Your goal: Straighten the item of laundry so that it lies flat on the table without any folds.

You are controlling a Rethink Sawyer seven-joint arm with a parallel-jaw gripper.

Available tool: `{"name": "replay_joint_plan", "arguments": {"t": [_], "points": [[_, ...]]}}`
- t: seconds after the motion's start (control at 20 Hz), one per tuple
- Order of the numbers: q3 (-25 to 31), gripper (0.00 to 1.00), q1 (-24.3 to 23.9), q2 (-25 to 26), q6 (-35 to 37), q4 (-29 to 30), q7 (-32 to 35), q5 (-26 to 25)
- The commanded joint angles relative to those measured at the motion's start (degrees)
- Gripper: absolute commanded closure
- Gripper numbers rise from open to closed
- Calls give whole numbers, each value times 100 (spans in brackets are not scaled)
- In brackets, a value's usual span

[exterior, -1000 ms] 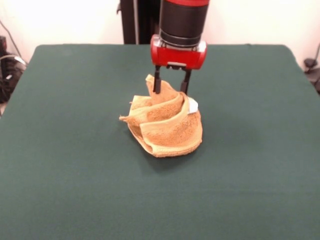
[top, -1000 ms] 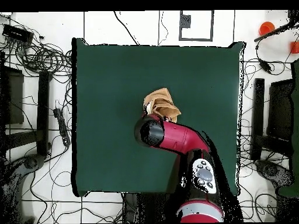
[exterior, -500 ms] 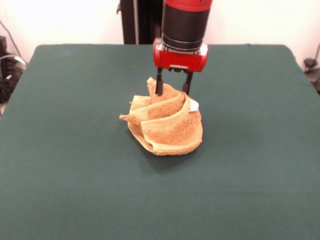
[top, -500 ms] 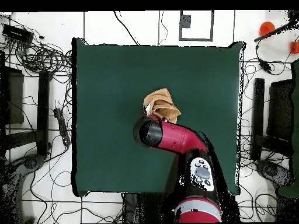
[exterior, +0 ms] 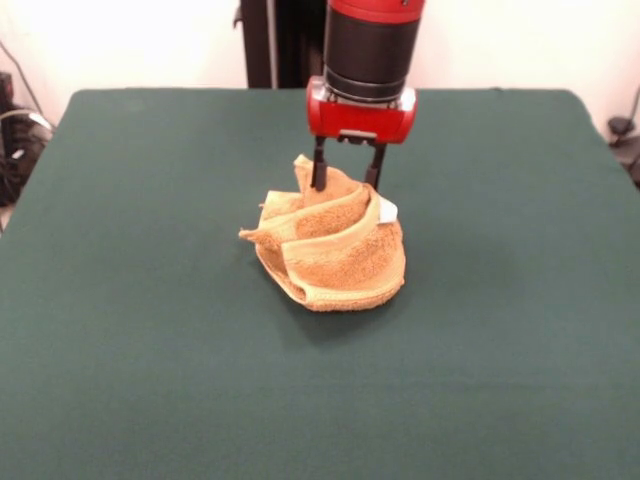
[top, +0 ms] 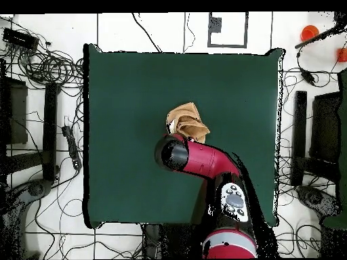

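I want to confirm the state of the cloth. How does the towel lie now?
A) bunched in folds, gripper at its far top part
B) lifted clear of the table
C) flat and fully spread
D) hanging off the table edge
A: the towel sits crumpled in layered folds on the table, with the gripper at its far upper fold.

Count: one towel [exterior: 335, 250] bunched on one worktop [exterior: 150, 350]; one white label [exterior: 386, 210] on the towel; one hand [exterior: 346, 178] above it.
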Motion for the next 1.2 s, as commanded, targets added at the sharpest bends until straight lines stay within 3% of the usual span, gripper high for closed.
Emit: {"name": "replay_joint_plan", "arguments": {"t": [0.05,1.2], "points": [[409,0,173,-73,-127,293,1129,114],[323,0,212,-167,415,35,1023,159]]}}
